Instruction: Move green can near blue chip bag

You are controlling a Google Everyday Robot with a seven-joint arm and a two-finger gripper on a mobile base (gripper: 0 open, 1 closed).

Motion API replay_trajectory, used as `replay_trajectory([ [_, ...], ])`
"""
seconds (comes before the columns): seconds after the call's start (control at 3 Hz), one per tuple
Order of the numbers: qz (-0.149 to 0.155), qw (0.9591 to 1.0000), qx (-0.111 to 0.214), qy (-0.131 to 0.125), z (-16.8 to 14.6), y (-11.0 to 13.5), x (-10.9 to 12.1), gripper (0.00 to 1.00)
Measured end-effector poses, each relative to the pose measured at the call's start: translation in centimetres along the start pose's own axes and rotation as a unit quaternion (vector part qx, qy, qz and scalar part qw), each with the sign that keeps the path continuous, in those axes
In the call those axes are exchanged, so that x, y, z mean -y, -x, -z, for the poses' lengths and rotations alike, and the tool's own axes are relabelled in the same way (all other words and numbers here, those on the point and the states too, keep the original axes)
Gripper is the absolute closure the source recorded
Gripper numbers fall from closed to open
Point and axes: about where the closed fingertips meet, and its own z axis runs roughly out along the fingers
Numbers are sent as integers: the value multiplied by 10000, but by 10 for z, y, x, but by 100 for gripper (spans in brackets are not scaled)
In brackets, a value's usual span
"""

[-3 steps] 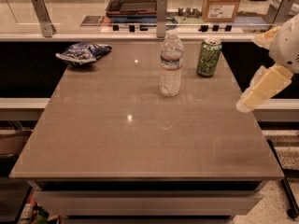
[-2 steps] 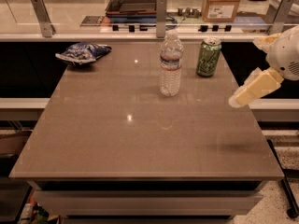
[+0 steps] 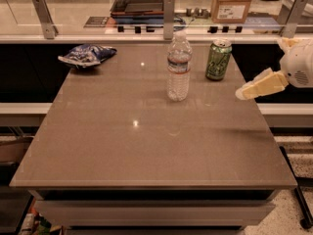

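The green can (image 3: 218,59) stands upright near the table's far right edge, light green with dark markings and a silver top. The blue chip bag (image 3: 87,55) lies crumpled at the far left corner of the table. My gripper (image 3: 244,92) hangs at the right side of the table, a little above the surface, in front and to the right of the can and apart from it. It holds nothing that I can see.
A clear water bottle (image 3: 178,67) stands upright left of the can, between it and the bag. The brown table (image 3: 146,146) is backed by a counter rail with metal posts (image 3: 168,16), a cardboard box (image 3: 234,4) and a dark tray (image 3: 141,2).
My gripper has lowered and moved toward the far side of the table, closer to the can. The can, bottle and bag have not moved.
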Motion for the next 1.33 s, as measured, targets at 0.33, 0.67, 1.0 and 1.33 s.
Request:
replay_trajectory([
  [0.33,7,9998,72,-162,0,5,8,0],
  [0.67,7,9998,73,-162,0,5,8,0],
  [1.0,-173,9993,299,-169,-13,10,17,0],
  [1.33,-452,9971,578,-186,-32,18,35,0],
])
